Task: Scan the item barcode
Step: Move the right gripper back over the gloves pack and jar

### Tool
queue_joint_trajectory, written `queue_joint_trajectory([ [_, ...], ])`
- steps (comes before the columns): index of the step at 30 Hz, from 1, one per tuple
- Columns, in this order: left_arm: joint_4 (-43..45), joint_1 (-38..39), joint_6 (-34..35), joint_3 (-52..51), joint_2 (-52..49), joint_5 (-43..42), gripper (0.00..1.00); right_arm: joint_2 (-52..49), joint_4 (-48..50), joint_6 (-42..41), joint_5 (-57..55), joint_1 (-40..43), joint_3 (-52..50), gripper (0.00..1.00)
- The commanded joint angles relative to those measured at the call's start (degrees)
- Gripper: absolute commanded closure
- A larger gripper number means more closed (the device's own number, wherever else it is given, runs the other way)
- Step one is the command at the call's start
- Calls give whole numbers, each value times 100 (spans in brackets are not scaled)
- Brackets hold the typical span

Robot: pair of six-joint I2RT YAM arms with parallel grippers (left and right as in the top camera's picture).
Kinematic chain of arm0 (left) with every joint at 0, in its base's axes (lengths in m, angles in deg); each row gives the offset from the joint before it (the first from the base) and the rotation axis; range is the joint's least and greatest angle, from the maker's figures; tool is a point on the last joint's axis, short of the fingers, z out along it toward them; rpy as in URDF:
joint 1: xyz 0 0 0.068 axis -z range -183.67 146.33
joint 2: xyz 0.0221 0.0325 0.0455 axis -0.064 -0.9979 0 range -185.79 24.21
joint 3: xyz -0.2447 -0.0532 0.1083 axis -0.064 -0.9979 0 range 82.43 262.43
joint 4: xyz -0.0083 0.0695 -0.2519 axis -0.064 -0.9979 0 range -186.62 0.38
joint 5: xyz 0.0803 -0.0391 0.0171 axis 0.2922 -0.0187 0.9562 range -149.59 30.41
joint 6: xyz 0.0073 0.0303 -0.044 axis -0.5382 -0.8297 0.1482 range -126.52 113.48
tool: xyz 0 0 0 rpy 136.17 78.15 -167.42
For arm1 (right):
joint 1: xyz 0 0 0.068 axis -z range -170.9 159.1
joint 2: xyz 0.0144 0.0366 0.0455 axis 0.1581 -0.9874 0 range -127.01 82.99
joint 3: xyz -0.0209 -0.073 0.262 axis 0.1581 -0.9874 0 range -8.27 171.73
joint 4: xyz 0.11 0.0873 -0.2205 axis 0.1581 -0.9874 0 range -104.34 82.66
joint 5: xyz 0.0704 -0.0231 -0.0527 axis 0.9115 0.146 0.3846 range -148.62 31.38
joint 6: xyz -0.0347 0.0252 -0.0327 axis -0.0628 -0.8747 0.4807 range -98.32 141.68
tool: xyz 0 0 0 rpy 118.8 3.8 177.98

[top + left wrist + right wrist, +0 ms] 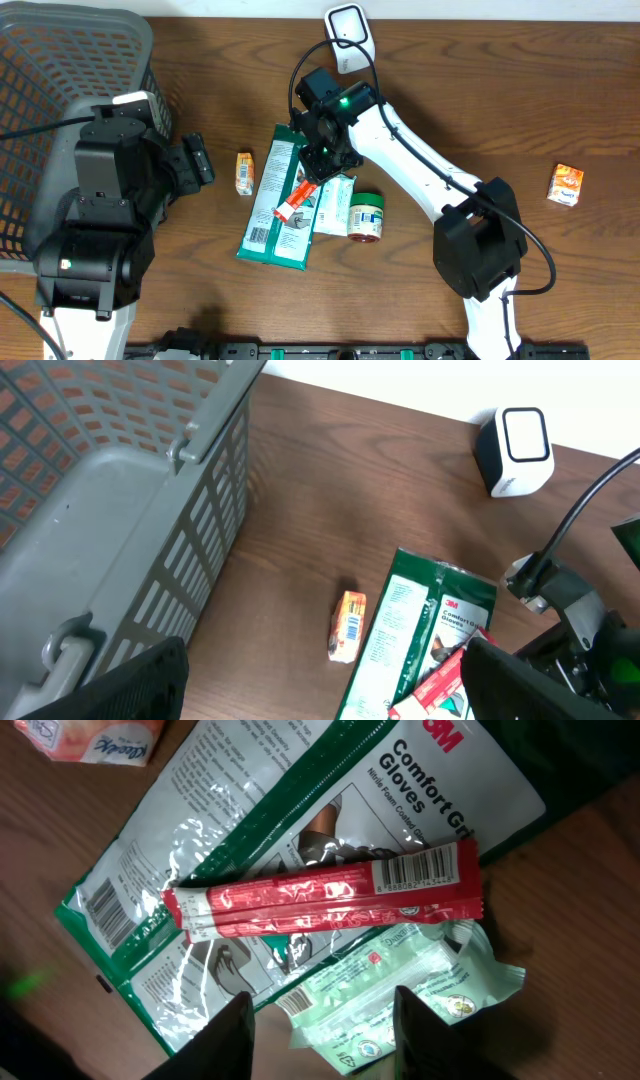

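The right gripper (318, 165) is held just above the red stick packet (320, 900). Its fingers (235, 1040) are parted and nothing is grasped between them. The packet is laid flat and slanted across the green gloves pack (272, 215), near that pack's right edge. Half tucked under the same edge, a pale green pouch (400, 990) is seen. A green-lidded jar (366, 217) is set just beside the pouch, so that side is crowded.

Open wood is left above the pack, up to the white scanner (350, 35) near the far edge of the table (500, 90). The right arm's own cable is strung across that stretch.

Only in the right wrist view can the barcode (425, 870) be read, printed face up at one end of the packet. In the overhead view the packet is partly covered by the gripper.

The left gripper (200, 162) is spread wide and empty, near a small orange box (347, 625) lying just left of the pack. The left side is closed off by the grey basket (120, 510). An orange carton (565, 185) is placed well apart at the right.
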Motion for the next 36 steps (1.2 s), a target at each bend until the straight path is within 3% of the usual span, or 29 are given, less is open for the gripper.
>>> queue_joint_trajectory([
  [1, 4, -35, 33, 55, 4, 35, 13, -9, 35, -76, -35, -39, -52, 58],
  [8, 4, -35, 33, 55, 2, 33, 13, -9, 372, -1386, -35, -188, -232, 59],
  [15, 4, -35, 33, 55, 2, 33, 13, -9, 1132, -1475, -35, -442, -726, 48],
  [17, 4, -35, 33, 55, 2, 33, 13, -9, 1172, -1471, -61, -472, -820, 62],
  [19, 4, -35, 33, 55, 2, 35, 13, -7, 1091, -1397, -79, -470, -824, 92],
  [21, 4, -35, 33, 55, 2, 33, 13, 96, 815, -1268, -81, -382, -802, 99],
  [26, 4, -35, 33, 55, 4, 35, 13, 433, 387, -1082, -103, -85, -800, 98],
  [28, 4, -35, 33, 55, 2, 33, 13, 516, 328, -1082, -103, 35, -802, 89],
  [29, 4, -35, 33, 55, 2, 33, 13, 525, 313, -1084, -103, 83, -802, 48],
  [30, 4, -35, 33, 55, 4, 35, 13, 525, 299, -1084, -101, 131, -802, 1],
  [35, 4, -35, 33, 55, 2, 33, 13, 509, 138, -988, -101, 249, -802, 1],
  [36, 4, -35, 33, 55, 2, 33, 13, 546, -2, -890, -105, 271, -789, 6],
])
